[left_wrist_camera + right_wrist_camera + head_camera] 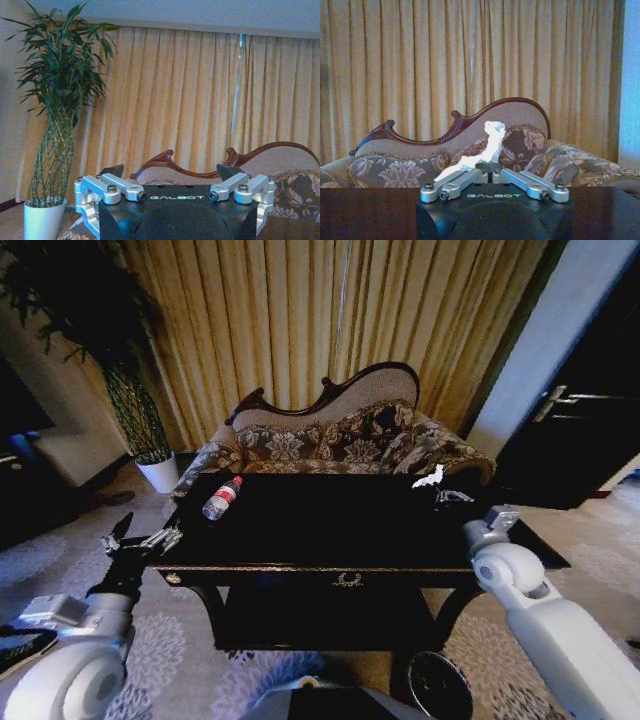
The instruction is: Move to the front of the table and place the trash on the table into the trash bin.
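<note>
the right gripper (441,492) hovers over the far right part of the dark console table (330,540), its jaws clamped on a crumpled white paper scrap (485,147) that sticks up from between them. the clear plastic bottle (221,498) with the red label lies on its side near the table's far left corner. the left gripper (140,540) hangs just off the table's left end, jaws apart and holding nothing. the trash bin (440,685) stands on the patterned carpet below the table's front edge, toward the right. a floral sofa (340,440) sits behind the table.

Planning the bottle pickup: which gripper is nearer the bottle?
Left. The left gripper hovers just off the table's left edge beside the bottle; the right gripper is across the table.
</note>
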